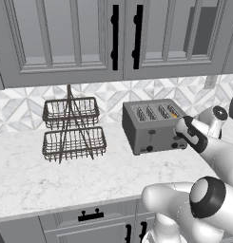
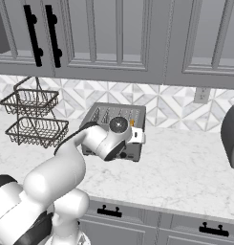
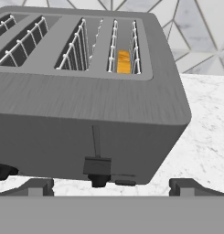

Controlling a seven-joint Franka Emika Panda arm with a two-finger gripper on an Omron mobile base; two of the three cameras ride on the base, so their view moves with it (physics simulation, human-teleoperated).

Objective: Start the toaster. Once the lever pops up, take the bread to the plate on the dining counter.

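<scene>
The toaster (image 3: 86,105) is seen large across the hand view, its long face turned toward the camera. In the left base view it stands at centre right on the marble worktop (image 1: 51,175), against the tiled backsplash. The bread (image 3: 124,61) is seen as a small orange slice sunk in the slot nearest the toaster's right end, upper centre of the hand view; its top sits below the slot rim. The lever (image 3: 97,165) is seen at the bottom of its vertical slot, low on the face, lower centre of the frame. From this it is judged that the toaster has been started, or is being pressed down at this very instant; which of the two cannot be told.

The gripper (image 3: 111,186) is held just in front of the toaster's face, its two grey fingertips standing wide apart at the bottom of the hand view, one at lower left and one at lower right. Nothing is held between them.

What is left, as judged from the pictures: the lever has to pop up, the slice has to be lifted from its slot and then carried to the plate on the dining counter. A two-tier wire basket (image 1: 72,128) is seen at centre left of the left base view, well apart from the toaster.
</scene>
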